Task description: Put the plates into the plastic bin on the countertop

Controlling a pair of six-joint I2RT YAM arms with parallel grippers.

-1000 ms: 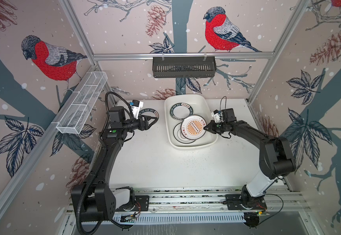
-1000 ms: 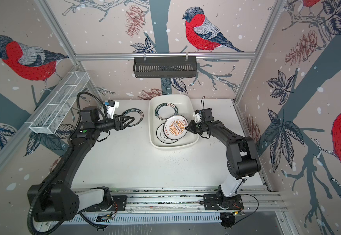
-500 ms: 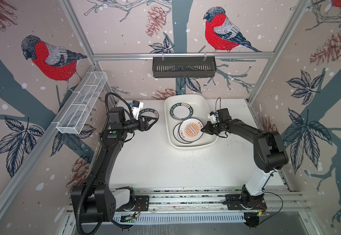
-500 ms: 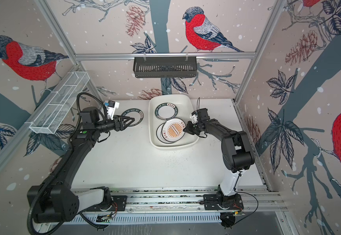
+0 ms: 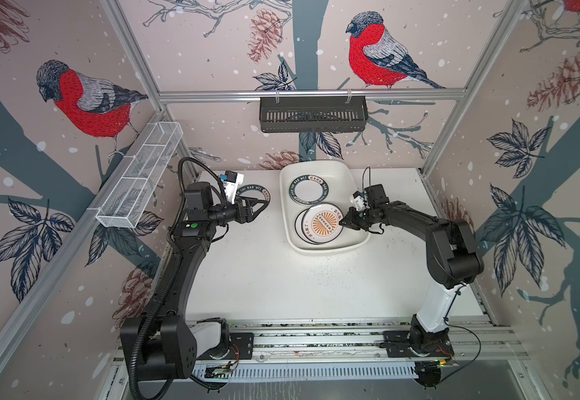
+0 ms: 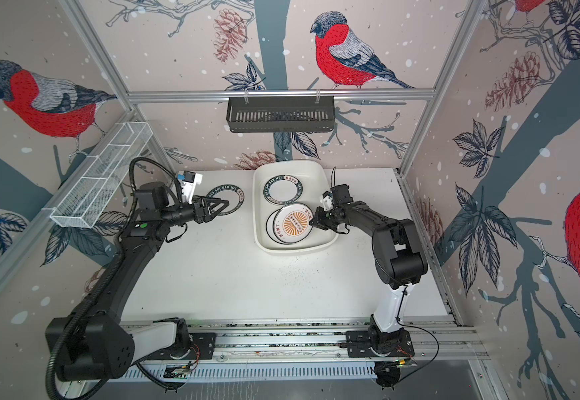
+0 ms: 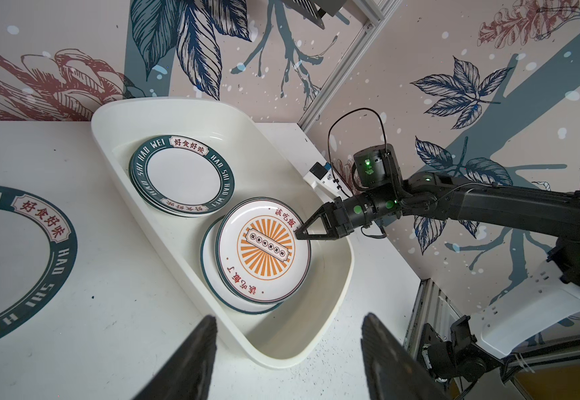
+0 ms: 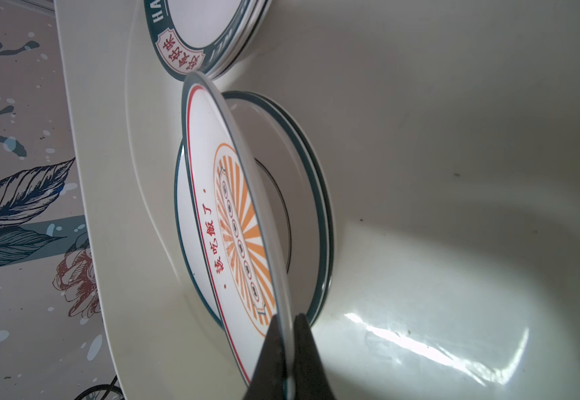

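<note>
Step in hand: setting down the sunburst plate, inside the plastic bin.
Right pincer: pressed together on the plate's rim. In the wrist view the edge runs straight between the two fingers.
Plate attitude: tilted. The pinched edge is raised, and the edge farthest from the pincer is down on the thin-rimmed plate beneath.
Under the tips: that thin-rimmed plate lies flat on the bin floor. There may be a second one under it, since the wrist view shows two dark edges close together and I cannot count them for certain.
To one side of the tips, farther along the bin: a stack of lettered plates, just beside the sunburst plate.
Left pincer: spread and holding nothing, pointing toward the bin.
Below the left tips: one lettered plate, flat on the countertop and outside the bin, so not yet placed.
Progress (judgement): nearly done, with one plate in the grip and one on the counter.
Next move calls for: lowering the pinched edge until the plate lies flat, spreading the fingers, then drawing back without dragging the rim.
After that: the left pincer has to catch the low rim of the flat lettered plate.
</note>
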